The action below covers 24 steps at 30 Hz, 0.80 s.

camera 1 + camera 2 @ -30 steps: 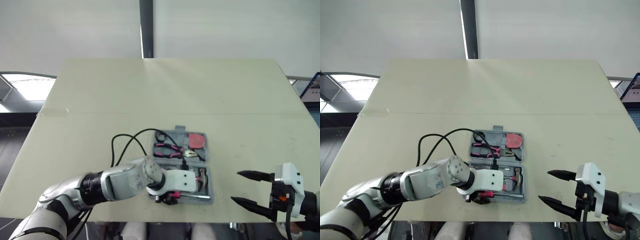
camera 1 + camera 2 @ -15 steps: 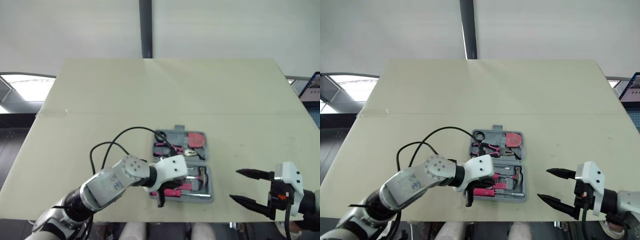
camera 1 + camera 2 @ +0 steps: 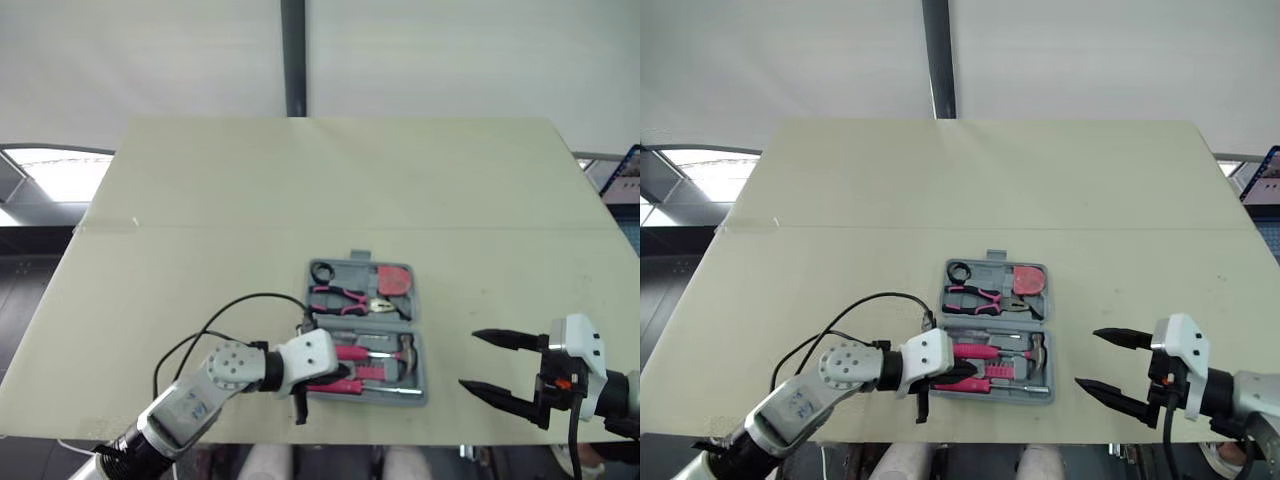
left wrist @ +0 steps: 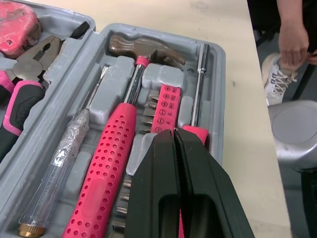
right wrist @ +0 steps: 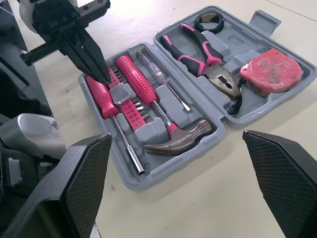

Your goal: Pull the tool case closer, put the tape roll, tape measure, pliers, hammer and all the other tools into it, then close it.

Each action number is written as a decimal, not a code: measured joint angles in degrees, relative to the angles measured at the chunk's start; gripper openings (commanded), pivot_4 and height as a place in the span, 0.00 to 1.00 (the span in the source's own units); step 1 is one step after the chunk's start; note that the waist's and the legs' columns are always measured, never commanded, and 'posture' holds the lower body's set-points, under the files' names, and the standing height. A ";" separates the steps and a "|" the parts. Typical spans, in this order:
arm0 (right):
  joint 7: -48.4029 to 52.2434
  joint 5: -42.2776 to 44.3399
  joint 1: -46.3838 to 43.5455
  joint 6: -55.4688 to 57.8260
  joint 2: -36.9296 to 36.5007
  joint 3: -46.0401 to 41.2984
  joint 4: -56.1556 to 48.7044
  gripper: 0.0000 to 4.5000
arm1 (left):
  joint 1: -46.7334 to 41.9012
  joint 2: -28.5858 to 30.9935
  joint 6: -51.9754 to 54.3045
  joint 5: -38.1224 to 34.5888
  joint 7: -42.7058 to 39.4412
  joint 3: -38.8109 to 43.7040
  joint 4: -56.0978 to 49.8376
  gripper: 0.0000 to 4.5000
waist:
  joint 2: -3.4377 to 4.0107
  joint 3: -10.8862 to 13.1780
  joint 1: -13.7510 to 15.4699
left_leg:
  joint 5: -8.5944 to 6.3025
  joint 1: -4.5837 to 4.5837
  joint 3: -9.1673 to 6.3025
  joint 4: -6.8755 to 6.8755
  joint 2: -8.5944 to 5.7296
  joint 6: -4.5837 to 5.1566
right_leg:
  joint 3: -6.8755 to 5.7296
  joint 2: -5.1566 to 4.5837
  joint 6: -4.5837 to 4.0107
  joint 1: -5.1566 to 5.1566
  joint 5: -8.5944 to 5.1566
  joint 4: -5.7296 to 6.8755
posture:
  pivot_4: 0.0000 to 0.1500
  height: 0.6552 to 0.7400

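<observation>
Lying open at the lower centre of the head view, the tool case (image 3: pixel 419 375) sits on the tabletop (image 3: pixel 300 180) with the tape roll (image 3: pixel 322 272), pliers (image 3: pixel 345 297), tape measure (image 3: pixel 393 280) and hammer (image 4: pixel 148 52) inside. The left hand (image 4: pixel 175 136), its fingers pressed together, is at the case's lower left corner, over a pink-handled screwdriver (image 5: pixel 99 91). The right hand (image 3: pixel 470 360) is spread wide at lower right, apart from the case.

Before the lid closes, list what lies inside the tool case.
The tool case holds tape roll, pliers, tape measure, hammer, tester screwdriver, bit strip and pink-handled driver. The shut left gripper hangs over the driver's handle end, hiding part of it.
</observation>
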 measured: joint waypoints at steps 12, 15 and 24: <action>-0.69 -0.03 0.98 0.82 0.00 -0.36 -0.61 1.00 | -0.16 -2.48 -3.83 5.24 -2.82 -1.57 4.57 0.03 | 0.00 0.00 -0.03 | 0.00 0.01 0.00 0.00 0.00 0.00 | 0.00 0.00 0.00 0.00 0.00 0.02 | 1.00 0.97; -1.09 -0.02 1.01 0.83 0.01 -0.60 -0.87 1.00 | -0.26 -2.46 -4.49 5.93 -3.56 -1.56 4.69 0.03 | 0.00 0.00 -0.02 | 0.00 0.01 0.00 0.00 0.00 0.00 | 0.00 0.00 0.00 0.00 0.00 0.02 | 1.00 0.97; -1.62 0.04 1.11 0.85 0.03 -0.92 -0.89 1.00 | 0.55 -2.26 -5.48 6.96 -4.92 -1.16 4.61 0.03 | 0.01 -0.01 -0.01 | 0.00 0.02 0.00 0.00 0.00 0.00 | 0.00 0.00 0.00 0.00 0.00 0.03 | 1.00 0.97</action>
